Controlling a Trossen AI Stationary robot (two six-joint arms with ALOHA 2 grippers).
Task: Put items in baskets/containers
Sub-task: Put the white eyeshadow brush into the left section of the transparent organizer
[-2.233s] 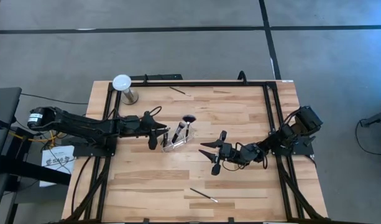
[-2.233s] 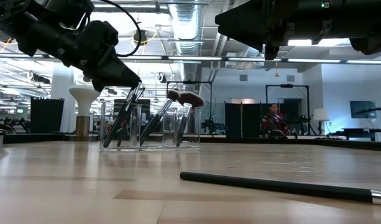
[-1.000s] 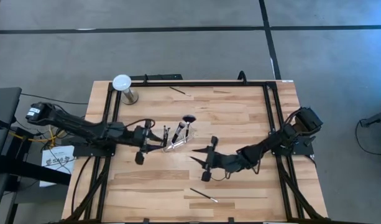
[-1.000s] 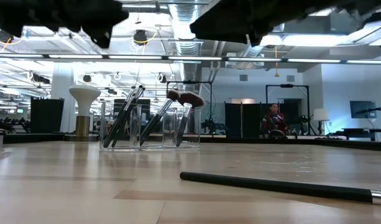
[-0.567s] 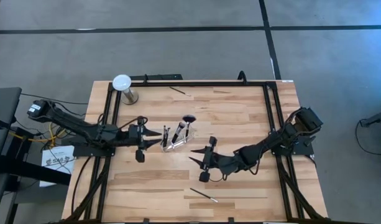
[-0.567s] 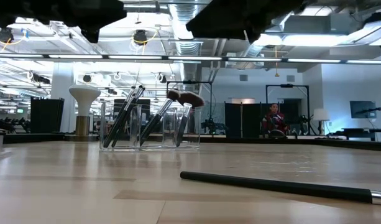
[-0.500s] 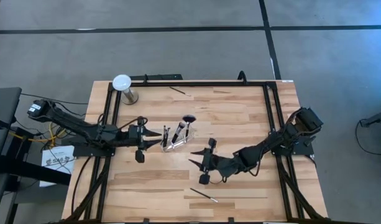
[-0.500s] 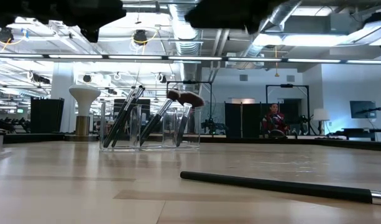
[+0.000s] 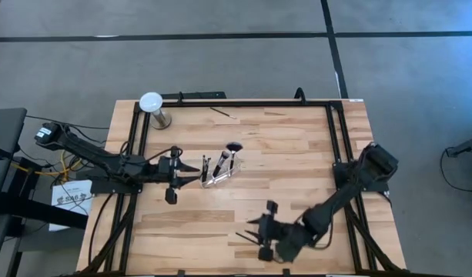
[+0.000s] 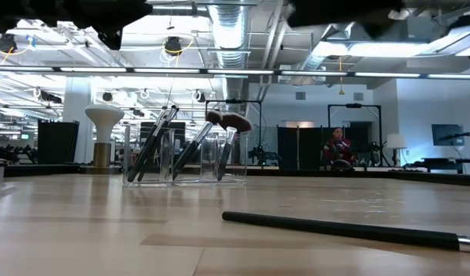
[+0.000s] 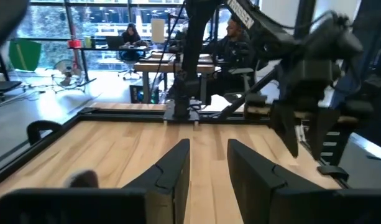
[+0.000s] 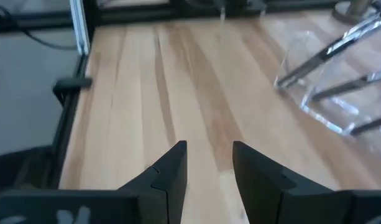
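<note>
The right gripper [image 9: 249, 231], fingers parted and empty, hangs over the loose brush [image 9: 251, 240] near the table's front edge, while the left gripper [image 9: 199, 175], also parted, waits beside the clear cup [image 9: 219, 175] with brushes.

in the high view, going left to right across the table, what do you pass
white-domed stand → left gripper → clear container holding brushes → loose brush by the far edge → loose brush near the front edge → right gripper
</note>
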